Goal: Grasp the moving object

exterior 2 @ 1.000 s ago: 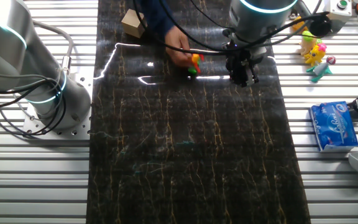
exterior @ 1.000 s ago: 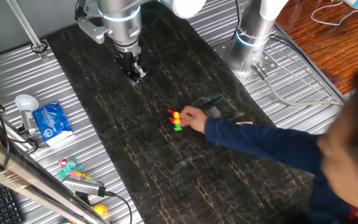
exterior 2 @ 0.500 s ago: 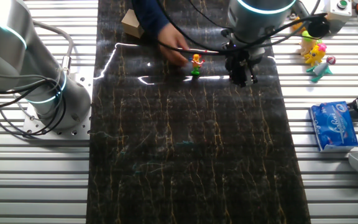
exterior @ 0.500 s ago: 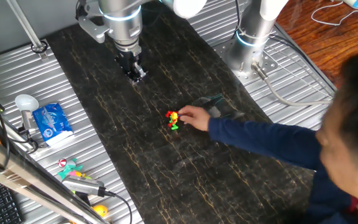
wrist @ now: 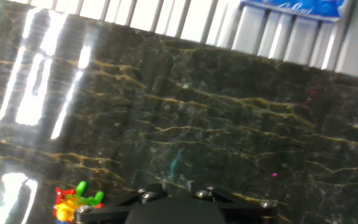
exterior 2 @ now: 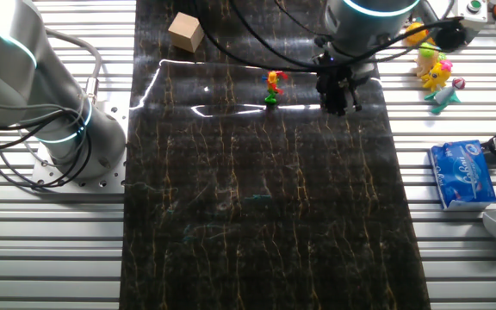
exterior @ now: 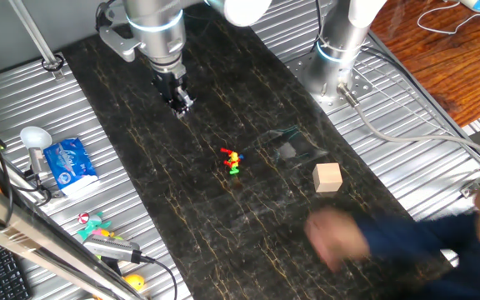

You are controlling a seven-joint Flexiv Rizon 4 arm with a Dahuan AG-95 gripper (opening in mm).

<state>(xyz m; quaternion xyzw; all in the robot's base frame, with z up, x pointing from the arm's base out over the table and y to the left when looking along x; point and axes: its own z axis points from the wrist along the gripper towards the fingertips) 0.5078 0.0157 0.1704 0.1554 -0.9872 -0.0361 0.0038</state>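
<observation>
While our end effector [exterior: 181, 102] hovers empty, fingers apparently close together, the tiny red, yellow and green plastic figure [exterior: 232, 161] stands apart on the dark marbled bench [exterior: 223, 233].

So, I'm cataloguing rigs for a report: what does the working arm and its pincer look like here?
The arm is silver-grey metal with a glowing teal ring at a joint and a white cover higher up. Black cables run along the wrist. The pincer is small, dark and blocky, with silver screws visible in the hand view.
</observation>
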